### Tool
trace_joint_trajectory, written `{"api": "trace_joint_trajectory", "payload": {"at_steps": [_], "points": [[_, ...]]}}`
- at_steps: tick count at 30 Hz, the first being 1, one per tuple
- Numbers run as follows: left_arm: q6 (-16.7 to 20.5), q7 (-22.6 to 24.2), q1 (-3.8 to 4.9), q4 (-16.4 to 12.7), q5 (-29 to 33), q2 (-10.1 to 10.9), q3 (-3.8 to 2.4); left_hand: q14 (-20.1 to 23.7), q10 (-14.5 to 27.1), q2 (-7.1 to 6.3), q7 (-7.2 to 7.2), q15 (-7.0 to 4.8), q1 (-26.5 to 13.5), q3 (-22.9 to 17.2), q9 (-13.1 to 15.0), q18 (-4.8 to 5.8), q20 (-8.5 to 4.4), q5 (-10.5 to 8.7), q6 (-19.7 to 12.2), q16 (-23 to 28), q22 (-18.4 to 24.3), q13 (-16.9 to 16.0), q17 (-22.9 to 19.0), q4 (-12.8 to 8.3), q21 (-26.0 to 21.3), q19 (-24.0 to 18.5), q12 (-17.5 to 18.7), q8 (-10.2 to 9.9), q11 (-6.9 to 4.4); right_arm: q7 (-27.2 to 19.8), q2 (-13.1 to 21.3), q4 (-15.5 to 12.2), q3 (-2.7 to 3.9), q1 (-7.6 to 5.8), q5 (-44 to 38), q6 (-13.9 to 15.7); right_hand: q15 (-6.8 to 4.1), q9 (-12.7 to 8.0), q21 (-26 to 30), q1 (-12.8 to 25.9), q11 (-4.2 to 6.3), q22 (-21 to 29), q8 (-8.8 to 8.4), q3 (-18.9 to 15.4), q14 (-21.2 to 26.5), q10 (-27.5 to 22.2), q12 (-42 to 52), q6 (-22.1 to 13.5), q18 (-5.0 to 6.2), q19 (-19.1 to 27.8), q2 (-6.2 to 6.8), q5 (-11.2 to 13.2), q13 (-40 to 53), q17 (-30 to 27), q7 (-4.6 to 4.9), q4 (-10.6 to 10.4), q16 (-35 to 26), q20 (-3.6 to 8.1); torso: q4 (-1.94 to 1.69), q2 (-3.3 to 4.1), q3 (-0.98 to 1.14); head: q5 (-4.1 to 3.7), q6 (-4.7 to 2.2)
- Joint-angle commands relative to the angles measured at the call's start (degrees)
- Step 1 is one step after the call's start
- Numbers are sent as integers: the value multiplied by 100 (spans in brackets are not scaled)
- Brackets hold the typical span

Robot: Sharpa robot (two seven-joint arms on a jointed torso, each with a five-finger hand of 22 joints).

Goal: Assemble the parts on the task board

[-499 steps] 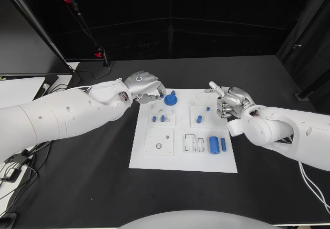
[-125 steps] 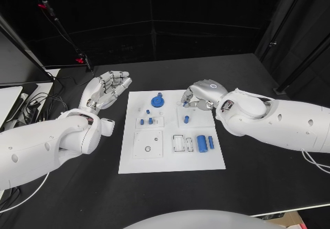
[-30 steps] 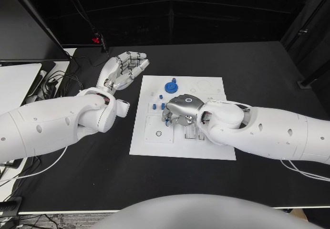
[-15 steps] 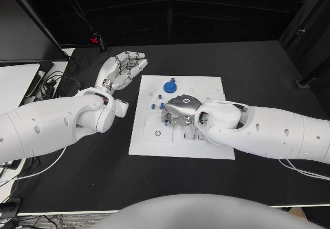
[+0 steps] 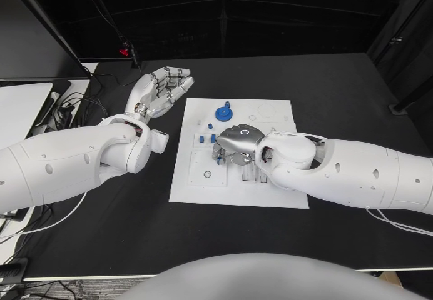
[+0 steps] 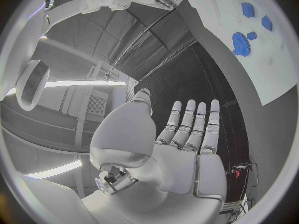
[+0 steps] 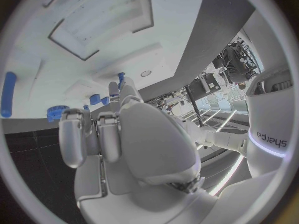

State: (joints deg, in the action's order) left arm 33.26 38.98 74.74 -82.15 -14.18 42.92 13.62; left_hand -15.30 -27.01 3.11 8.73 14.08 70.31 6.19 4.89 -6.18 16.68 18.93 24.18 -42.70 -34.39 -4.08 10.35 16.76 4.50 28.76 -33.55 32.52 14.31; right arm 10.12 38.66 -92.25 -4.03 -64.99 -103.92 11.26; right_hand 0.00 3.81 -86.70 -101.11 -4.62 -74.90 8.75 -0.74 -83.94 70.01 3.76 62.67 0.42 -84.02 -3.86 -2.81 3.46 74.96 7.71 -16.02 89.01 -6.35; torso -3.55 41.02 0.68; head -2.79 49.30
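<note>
Head view showed the white task board (image 5: 271,112) at frame centre on the black surface (image 5: 361,94), with the right hand (image 5: 236,142) low over its middle, fingers curled down by a small blue part (image 5: 219,160); whether they pinched it could not be told. The blue gear (image 5: 223,114) stood near the board's upper edge. The left hand (image 5: 163,90) rested at upper left, off the board, fingers straight and apart, holding nothing. Such parts looked light, rigid and smooth, likely slippery; a fingertip pinch across the sides seemed best.

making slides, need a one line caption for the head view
Right hand works over the white task board near a blue gear; left hand waits open beside it.
</note>
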Motion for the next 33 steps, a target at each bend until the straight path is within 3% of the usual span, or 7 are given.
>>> {"api": "trace_joint_trajectory", "payload": {"at_steps": [1,11,23,33], "points": [[-29,562,7,-7,4,-7,-6,14,35,60,780,-7,4,35,-8,18,-11,27,-49,-28,7,8,-6,-5,19,48,-20,26,-2,33,-8,-21,0,-4,-79,-105,53,5,27,-24,-11,-1319,-23,37,-546,-31,-34,11,64,-360,48,-19,-6,1231,47,1,-19,-27,-6,0,3,-4,10],[-27,559,6,-3,4,-8,-6,16,41,76,780,-7,13,38,-13,18,-11,37,-54,-39,9,10,-19,-5,20,49,-30,34,-2,42,-20,-30,-1,0,-80,-181,60,4,40,0,-18,-1313,-48,43,-544,-60,-34,-1,67,-352,91,-17,-6,1220,47,-3,-24,-35,-4,-5,2,-6,15],[-35,555,2,2,4,-11,-6,16,41,76,780,-7,13,38,-13,18,-11,37,-54,-39,9,10,-19,-5,20,49,-30,34,-2,59,-17,-45,-3,3,-80,-212,134,-13,240,281,-117,-1210,-275,-11,-506,-497,-39,-251,123,-226,362,-1,-7,1055,-15,-54,-99,-97,-3,0,2,-16,12],[-43,552,0,4,4,-12,-6,16,41,76,780,-7,13,38,-13,18,-11,37,-54,-39,9,10,-19,-5,20,49,-30,34,-2,22,-1,-46,-3,11,-73,178,176,-3,417,775,-167,-1117,-470,-170,-398,-712,-7,-548,171,-125,560,10,12,624,-58,-42,-307,-149,-3,2,0,-22,5]]}}
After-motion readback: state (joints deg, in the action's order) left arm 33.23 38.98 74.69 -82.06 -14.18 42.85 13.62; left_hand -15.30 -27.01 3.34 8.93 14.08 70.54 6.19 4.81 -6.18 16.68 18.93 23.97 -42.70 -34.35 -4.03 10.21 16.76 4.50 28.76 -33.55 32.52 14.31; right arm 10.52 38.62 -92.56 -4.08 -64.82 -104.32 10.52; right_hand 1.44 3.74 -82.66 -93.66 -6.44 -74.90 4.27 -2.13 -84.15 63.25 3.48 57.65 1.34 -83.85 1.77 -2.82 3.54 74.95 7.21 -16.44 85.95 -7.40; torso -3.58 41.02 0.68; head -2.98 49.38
